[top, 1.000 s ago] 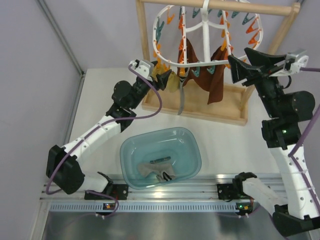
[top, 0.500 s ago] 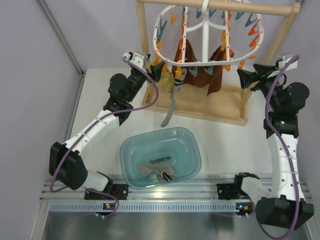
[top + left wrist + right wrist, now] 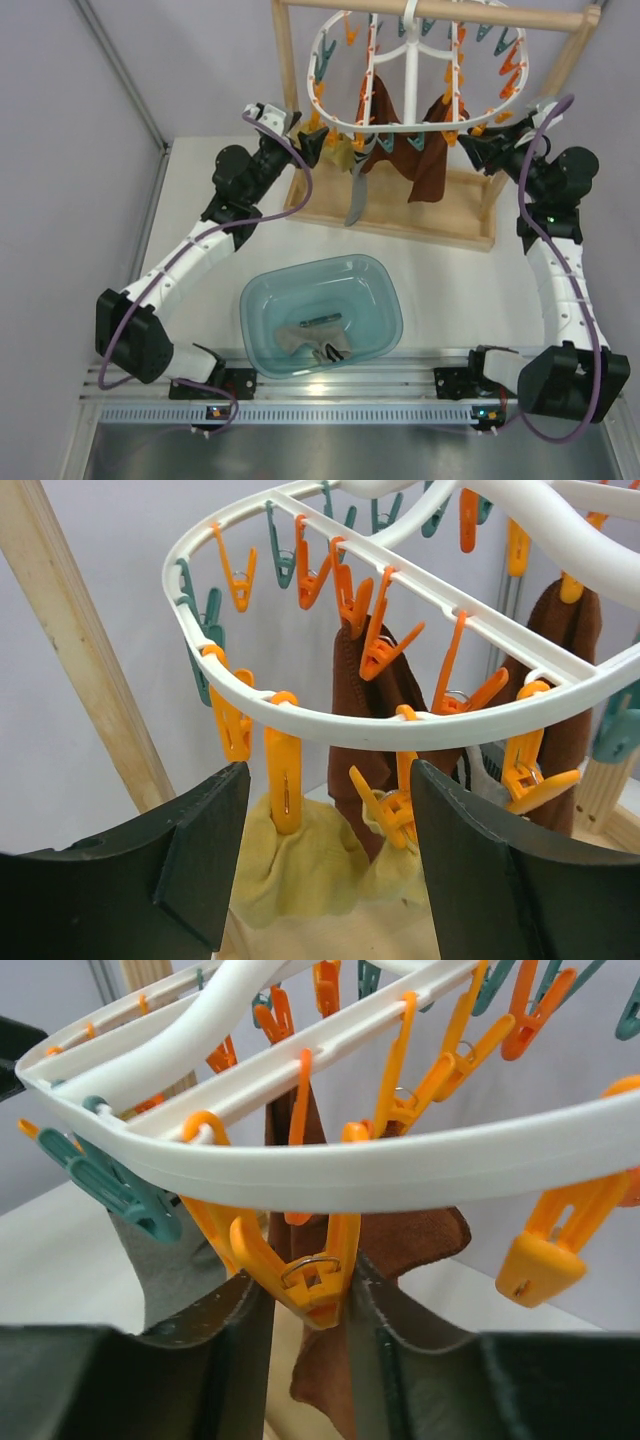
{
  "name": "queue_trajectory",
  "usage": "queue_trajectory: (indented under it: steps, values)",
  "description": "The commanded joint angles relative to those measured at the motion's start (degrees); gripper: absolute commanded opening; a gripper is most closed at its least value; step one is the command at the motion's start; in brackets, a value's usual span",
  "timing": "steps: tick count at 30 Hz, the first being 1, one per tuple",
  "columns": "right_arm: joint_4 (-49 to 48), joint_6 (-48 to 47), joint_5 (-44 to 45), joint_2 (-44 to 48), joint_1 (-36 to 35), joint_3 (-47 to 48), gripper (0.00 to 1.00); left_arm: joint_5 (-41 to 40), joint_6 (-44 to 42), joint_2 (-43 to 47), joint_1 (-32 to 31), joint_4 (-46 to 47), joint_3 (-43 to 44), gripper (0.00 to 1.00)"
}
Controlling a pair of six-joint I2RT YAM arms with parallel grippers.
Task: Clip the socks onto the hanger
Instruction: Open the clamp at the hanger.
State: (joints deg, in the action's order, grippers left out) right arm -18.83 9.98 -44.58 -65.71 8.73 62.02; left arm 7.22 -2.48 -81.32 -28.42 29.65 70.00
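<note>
White hanger [image 3: 330, 723] w/ orange clips [image 3: 283, 780] & teal clips [image 3: 120, 1185]. Dark brown socks [image 3: 430, 165], mustard-yellow sock [image 3: 290, 865], grey sock [image 3: 355, 200] w/ dark-&-white striped top. Rack [image 3: 400, 215] pale wood. Basin [image 3: 380, 290] see-thru teal; socks [image 3: 318, 347] inside greyish-tan w/ dark-&-white striped bit. Worktop [image 3: 470, 290] white. Arms [image 3: 200, 255] white w/ black joints, cables [image 3: 309, 188] purple. Left gripper [image 3: 330, 860] & right gripper [image 3: 310, 1300] blackish-green.

Bright, even, soft-shadowed light (wrist-view foregrounds blurred).
</note>
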Motion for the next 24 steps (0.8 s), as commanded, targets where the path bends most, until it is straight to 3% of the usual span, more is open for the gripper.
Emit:
queue_trajectory:
  steps: [1, 9, 14, 18, 24]
  values:
    - [-5.9, -0.2, -1.9, 1.0, -1.6, 3.2, 0.28, 4.1, 2.2, 7.0, 0.8, -1.6, -2.0, 0.7]
    - [-3.9, 0.7, -1.1, 4.5, -3.4, 1.6, 0.04, 17.9, 6.4, 16.7, -1.1, -8.0, -10.5, 0.73]
    - [-2.7, 1.1, -0.3, 5.8, -4.6, 1.1, 0.0, 13.4, 4.9, 13.9, -7.6, -2.9, -11.8, 0.73]
    - [-1.5, 1.4, -0.2, 6.8, -5.6, 1.2, 0.0, 9.1, 4.9, 8.2, -10.7, 9.5, -13.5, 0.78]
    - [0.7, 0.8, 0.5, 7.5, -6.2, 1.3, 0.0, 4.1, 7.4, 0.5, -13.1, 19.7, -10.3, 0.78]
